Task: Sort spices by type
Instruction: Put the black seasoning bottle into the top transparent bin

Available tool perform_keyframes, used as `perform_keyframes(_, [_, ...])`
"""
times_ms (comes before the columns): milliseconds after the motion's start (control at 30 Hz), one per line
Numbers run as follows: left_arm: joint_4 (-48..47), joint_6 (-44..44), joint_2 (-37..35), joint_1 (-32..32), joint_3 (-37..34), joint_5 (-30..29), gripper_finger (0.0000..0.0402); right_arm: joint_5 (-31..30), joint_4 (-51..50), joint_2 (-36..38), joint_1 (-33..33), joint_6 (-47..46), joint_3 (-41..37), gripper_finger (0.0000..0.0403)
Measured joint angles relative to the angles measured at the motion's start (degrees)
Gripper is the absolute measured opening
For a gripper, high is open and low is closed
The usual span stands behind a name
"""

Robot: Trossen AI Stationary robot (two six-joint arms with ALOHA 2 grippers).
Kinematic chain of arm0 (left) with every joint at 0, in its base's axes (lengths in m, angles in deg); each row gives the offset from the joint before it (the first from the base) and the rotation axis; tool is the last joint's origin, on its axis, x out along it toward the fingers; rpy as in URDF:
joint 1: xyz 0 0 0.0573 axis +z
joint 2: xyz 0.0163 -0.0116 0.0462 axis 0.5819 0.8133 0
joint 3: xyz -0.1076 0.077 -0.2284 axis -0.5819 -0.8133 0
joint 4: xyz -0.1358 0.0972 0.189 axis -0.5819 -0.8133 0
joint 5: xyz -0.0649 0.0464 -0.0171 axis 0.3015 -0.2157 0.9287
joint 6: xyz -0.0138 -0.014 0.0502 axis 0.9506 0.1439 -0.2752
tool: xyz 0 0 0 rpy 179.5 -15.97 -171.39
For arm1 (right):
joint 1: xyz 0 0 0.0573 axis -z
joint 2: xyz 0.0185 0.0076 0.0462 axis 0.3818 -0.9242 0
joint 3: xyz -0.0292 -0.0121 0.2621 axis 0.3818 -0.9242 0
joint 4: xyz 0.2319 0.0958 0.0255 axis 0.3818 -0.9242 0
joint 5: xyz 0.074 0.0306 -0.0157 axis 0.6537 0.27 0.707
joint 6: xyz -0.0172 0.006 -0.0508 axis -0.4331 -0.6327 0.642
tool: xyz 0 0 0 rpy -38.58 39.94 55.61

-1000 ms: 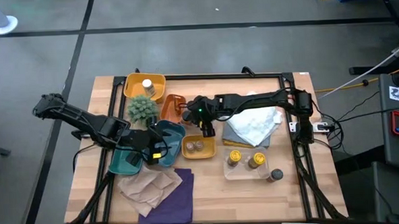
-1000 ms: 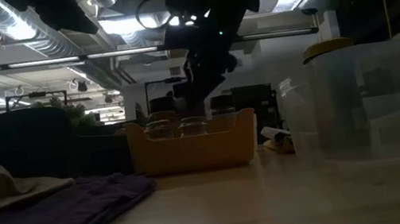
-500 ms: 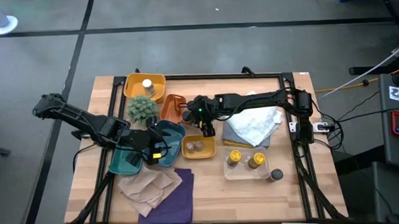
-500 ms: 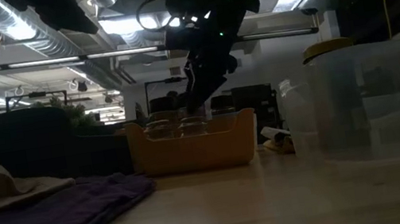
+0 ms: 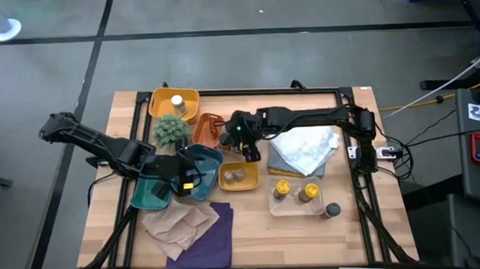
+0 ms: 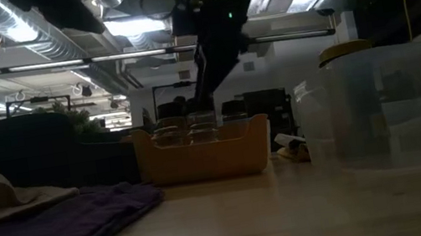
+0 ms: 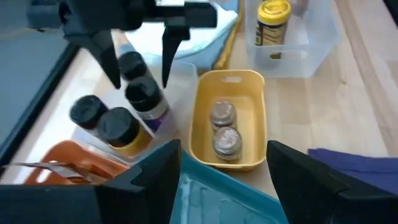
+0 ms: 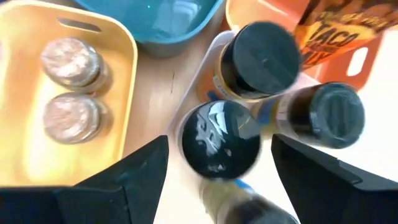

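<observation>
Since the earlier frame the right tool (image 5: pixel 250 153) has been lifted slightly. It is open and empty, directly above the dark-lidded jars (image 8: pixel 221 137), which stand upright in a clear tray. The left tool (image 7: pixel 217 165), also open, waits at 8 o'clock over the teal tray (image 5: pixel 194 170); the right is nearer.

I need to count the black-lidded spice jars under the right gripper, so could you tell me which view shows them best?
The left wrist view: four black-lidded jars stand close together, the open right gripper straddling them. The right wrist view shows four lids close up, the high view hides them under the arm, and the low view only shows dim shapes.
</observation>
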Motion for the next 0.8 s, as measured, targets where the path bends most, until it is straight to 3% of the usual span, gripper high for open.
perform_keyframes(500, [-0.11,-7.12,-11.03,0.64,0.02,-4.69,0.0221,0.15,-33.91,0.0,-0.52,-7.27,21.63,0.0285])
perform_keyframes(733, [-0.2,-6.83,-13.98,3.04,0.04,-4.89,0.0221,2.47,-48.17,0.57,-4.97,-9.44,23.4,0.0285])
perform_keyframes(800, [-0.24,-6.75,-13.98,3.8,0.04,-4.9,0.0221,2.71,-48.29,1.3,-6.99,-10.7,22.3,0.0285])
